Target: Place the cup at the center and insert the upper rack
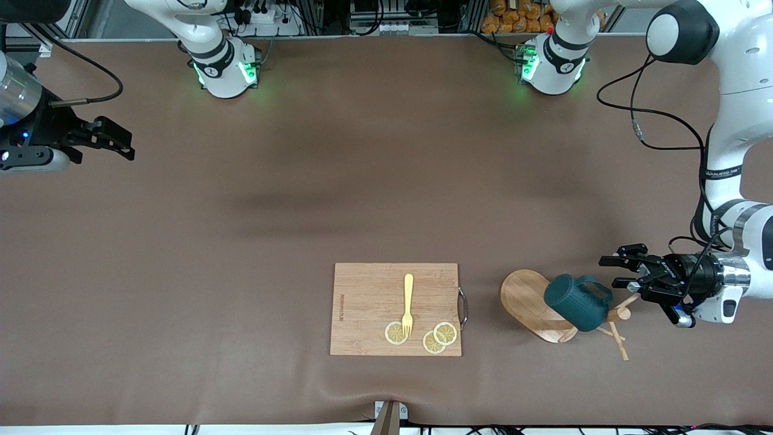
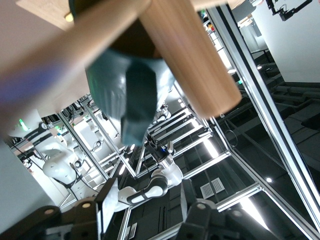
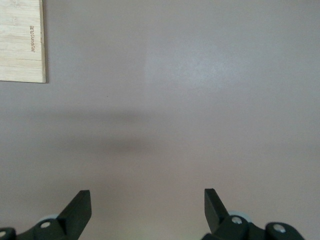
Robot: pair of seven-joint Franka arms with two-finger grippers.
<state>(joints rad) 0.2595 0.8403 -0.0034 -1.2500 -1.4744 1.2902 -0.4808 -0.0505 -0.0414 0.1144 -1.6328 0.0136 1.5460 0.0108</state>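
The upper rack, a light wooden mug tree, stands upright on the table, its post pointing up. The dark teal cup hangs on an upper peg of the rack, handle toward my left gripper. That gripper is open just off the post's tip, with nothing between its fingers. In the left wrist view the post and the cup show close ahead of the left gripper. My right gripper waits open above the right arm's end of the table, and the right wrist view shows the right gripper over bare mat.
A rectangular wooden cutting board lies beside the rack, toward the right arm's end. On it are a yellow fork and lemon slices. Its corner shows in the right wrist view. Brown mat covers the table.
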